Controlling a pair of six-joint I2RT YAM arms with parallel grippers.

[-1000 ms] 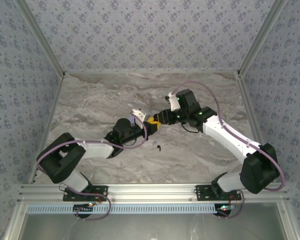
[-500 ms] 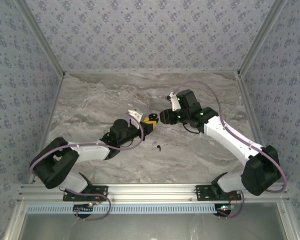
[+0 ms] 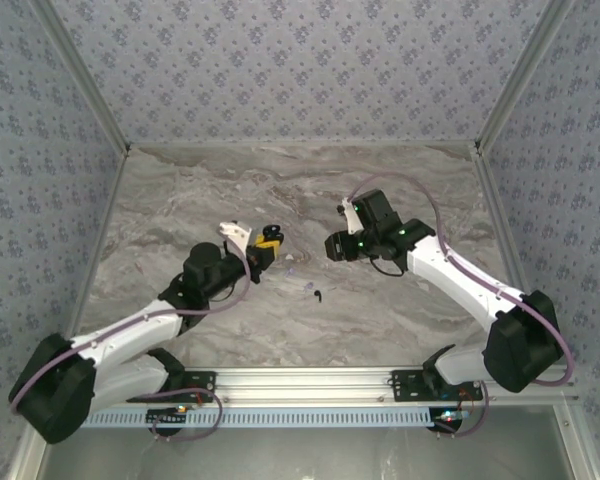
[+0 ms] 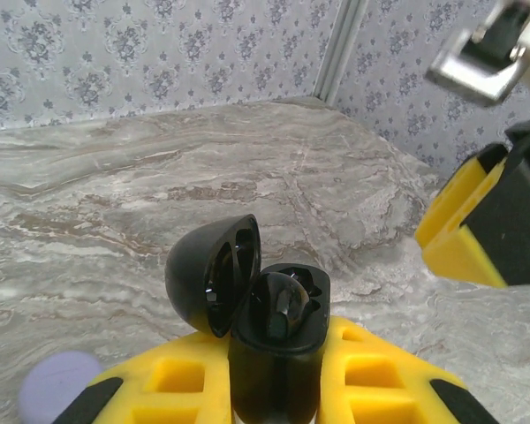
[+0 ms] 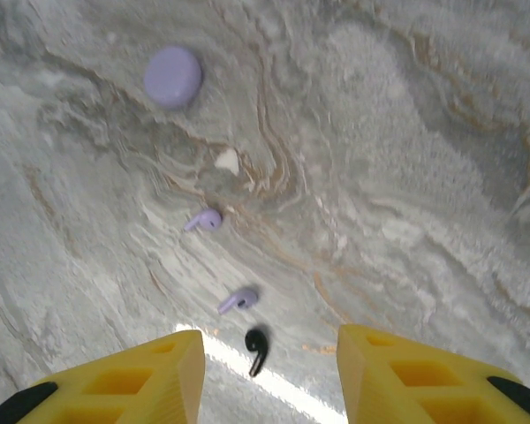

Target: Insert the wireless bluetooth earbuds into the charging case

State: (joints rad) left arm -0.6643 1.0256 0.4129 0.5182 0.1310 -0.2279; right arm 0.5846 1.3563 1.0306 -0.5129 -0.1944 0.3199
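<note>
I see L fingers (image 4: 371,375) clamped on open black case (image 4: 278,331), R fingers (image 5: 406,375) apart, black bud (image 5: 256,343) at 6 o'clock in R wrist view.

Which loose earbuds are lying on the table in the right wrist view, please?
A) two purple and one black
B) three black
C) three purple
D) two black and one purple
A: the upper purple earbud, the lower purple earbud and the black earbud all lie loose on the marble table.
</note>
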